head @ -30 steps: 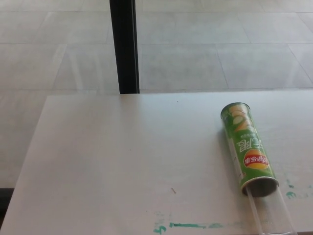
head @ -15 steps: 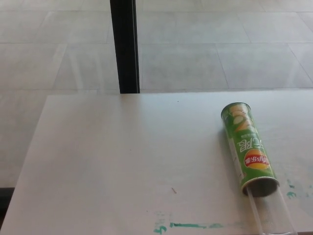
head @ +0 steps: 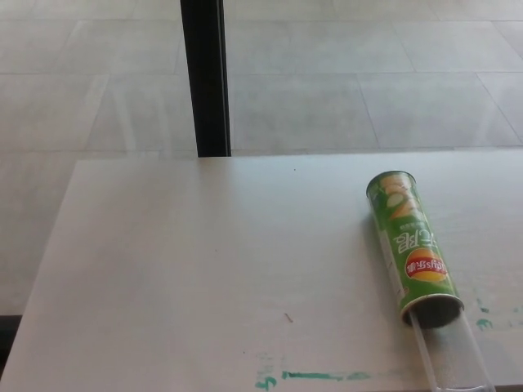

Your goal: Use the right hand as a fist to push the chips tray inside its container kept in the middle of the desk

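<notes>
Head view, desk: pale white desk point(head: 204, 261) fills the lower two thirds of the frame, its far edge running across the middle
Head view, container: green chips container point(head: 411, 247) lies on its side at the right of the frame, closed end toward the upper part, open mouth toward the lower right
Head view, tray: clear chips tray point(head: 448, 353) sticks out of the open mouth, reaching to the bottom edge at lower right
Head view, marks: green paint smears point(head: 319, 376) along the near edge, lower centre, more specks at far right
Head view, background: tiled floor point(head: 343, 73) above, black post point(head: 204, 77) at upper left of centre
Head view, hands: neither robot hand shows, so their fingers cannot be judged
</notes>
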`<state>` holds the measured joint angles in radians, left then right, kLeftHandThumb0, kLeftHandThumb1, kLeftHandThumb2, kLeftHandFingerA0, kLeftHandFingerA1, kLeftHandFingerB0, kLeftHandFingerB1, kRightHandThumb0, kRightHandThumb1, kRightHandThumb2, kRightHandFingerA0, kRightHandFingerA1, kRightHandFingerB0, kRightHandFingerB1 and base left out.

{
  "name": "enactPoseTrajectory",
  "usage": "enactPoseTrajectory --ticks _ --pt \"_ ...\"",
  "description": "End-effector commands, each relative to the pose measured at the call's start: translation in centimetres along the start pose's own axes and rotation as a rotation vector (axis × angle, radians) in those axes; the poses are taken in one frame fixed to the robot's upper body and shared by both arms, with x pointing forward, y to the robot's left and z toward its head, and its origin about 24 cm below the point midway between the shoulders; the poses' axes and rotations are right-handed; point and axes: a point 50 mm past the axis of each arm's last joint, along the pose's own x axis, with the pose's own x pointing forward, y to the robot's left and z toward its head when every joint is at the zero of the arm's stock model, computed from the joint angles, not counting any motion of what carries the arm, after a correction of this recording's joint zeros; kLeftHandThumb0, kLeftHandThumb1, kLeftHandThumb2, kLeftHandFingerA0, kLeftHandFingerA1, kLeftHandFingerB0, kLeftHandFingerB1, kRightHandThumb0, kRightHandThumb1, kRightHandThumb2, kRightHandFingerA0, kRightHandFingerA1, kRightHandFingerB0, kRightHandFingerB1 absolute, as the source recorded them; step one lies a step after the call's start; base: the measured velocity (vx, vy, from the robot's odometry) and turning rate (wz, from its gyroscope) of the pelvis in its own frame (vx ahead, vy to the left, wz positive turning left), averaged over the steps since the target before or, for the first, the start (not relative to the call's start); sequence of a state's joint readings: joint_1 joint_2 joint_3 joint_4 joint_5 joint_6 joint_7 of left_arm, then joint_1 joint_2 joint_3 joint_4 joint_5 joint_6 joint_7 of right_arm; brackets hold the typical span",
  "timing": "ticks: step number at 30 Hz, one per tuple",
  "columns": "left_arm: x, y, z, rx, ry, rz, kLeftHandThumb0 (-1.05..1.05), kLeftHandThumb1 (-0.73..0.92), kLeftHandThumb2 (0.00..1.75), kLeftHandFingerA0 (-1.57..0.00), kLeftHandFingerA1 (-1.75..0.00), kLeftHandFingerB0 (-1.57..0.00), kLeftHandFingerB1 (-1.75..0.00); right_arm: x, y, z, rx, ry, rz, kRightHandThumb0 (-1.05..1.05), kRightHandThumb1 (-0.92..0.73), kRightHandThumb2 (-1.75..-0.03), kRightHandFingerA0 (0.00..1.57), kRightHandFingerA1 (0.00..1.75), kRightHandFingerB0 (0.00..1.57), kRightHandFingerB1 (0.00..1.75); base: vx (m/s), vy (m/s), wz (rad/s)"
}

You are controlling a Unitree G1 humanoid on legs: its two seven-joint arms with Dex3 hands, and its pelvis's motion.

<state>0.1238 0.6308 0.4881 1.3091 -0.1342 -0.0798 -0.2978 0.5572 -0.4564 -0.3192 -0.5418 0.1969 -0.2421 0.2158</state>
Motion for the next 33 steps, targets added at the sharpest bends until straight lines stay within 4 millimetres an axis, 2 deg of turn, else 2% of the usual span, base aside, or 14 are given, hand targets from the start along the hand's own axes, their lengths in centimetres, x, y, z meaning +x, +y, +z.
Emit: enactPoseTrajectory --ticks 1,3,8,9,10,11,12,13,14,15,16,17,24,33 --pt "-0.3 0.7 0.1 -0.018 -0.021 0.009 -0.66 0.75 0.62 -0.51 -0.56 -0.40 -0.42 -0.9 1.6 2.7 -0.169 -0.031 0.431 -0.49 -0.73 -0.62 0.74 0.64 0.64 0.45 0.00 0.000 0.00" --pt "-0.3 0.8 0.2 -0.015 -0.020 0.008 -0.66 0.75 0.62 -0.51 -0.56 -0.40 -0.42 -1.0 1.7 2.8 -0.173 -0.027 0.445 -0.49 -0.73 -0.62 0.74 0.64 0.64 0.45 0.00 0.000 0.00" --pt "-0.3 0.9 0.5 0.018 -0.033 0.007 -0.66 0.77 0.63 -0.48 -0.52 -0.37 -0.41 -1.0 2.6 2.3 -0.220 0.046 0.611 -0.50 -0.73 -0.62 0.73 0.64 0.61 0.46 0.00 0.000 0.00" --pt "-0.3 1.0 0.6 0.037 -0.030 0.010 -0.68 0.62 0.99 -0.43 -0.60 -0.32 -0.53 -1.0 2.8 2.1 -0.229 0.043 0.616 -0.51 -0.73 -0.62 0.74 0.63 0.61 0.46 0.00 0.000 0.00" --pt "-0.3 1.0 0.6 0.039 -0.031 0.009 -0.66 0.78 0.63 -0.48 -0.51 -0.38 -0.41 -0.9 2.9 2.0 -0.251 0.037 0.618 -0.51 -0.72 -0.62 0.75 0.63 0.62 0.46 0.00 0.000 0.00" --pt "-0.3 1.0 0.6 0.035 -0.027 0.012 -0.67 0.61 0.97 -0.44 -0.60 -0.33 -0.53 -0.8 3.0 1.9 -0.297 0.047 0.630 -0.55 -0.74 -0.62 0.75 0.62 0.62 0.43 0.00 0.000 0.00" --pt "-0.3 1.0 0.6 0.028 -0.021 0.018 -0.67 0.61 0.97 -0.44 -0.60 -0.33 -0.53 -0.8 3.1 1.8 -0.352 0.065 0.646 -0.55 -0.74 -0.62 0.75 0.62 0.62 0.43 0.00 0.000 0.00" --pt "-0.3 1.0 0.6 0.018 -0.029 0.012 -0.65 0.77 0.63 -0.48 -0.51 -0.38 -0.41 -0.7 3.3 1.6 -0.381 0.061 0.643 -0.56 -0.73 -0.62 0.77 0.62 0.63 0.44 0.00 0.000 0.00" --pt "-0.2 1.0 0.7 -0.002 -0.027 0.015 -0.66 0.60 0.97 -0.43 -0.61 -0.33 -0.53 -0.6 3.4 1.6 -0.401 0.065 0.648 -0.57 -0.74 -0.62 0.78 0.62 0.63 0.44 0.00 0.000 0.00" --pt "-0.2 1.0 0.7 -0.009 -0.030 0.010 -0.65 0.77 0.63 -0.47 -0.52 -0.37 -0.40 -0.6 3.6 1.4 -0.416 0.060 0.663 -0.55 -0.74 -0.62 0.76 0.62 0.61 0.45 0.00 0.000 0.00" --pt "-0.2 0.9 0.6 -0.001 -0.027 0.016 -0.66 0.61 0.98 -0.43 -0.60 -0.30 -0.52 -0.5 3.7 1.2 -0.428 0.062 0.675 -0.54 -0.74 -0.62 0.76 0.61 0.61 0.46 0.00 0.000 0.00" --pt "-0.2 0.9 0.7 0.023 -0.029 0.018 -0.65 0.78 0.63 -0.48 -0.50 -0.37 -0.40 -0.3 4.0 0.8 -0.430 0.080 0.696 -0.54 -0.74 -0.62 0.74 0.65 0.60 0.47 0.00 0.000 0.00" --pt "-0.2 1.0 0.7 -0.009 -0.031 0.027 -0.64 0.77 0.63 -0.51 -0.55 -0.39 -0.42 0.3 4.5 -0.1 -0.511 0.090 0.723 -0.58 -0.76 -0.63 0.75 0.67 0.61 0.47 0.00 0.000 0.00" --pt "-0.2 1.0 0.9 -0.029 -0.044 0.018 -0.65 0.76 0.62 -0.50 -0.57 -0.39 -0.42 2.3 4.6 -1.0 -0.700 0.155 0.706 -0.59 -0.77 -0.63 0.75 0.71 0.60 0.46 0.00 0.000 0.00"
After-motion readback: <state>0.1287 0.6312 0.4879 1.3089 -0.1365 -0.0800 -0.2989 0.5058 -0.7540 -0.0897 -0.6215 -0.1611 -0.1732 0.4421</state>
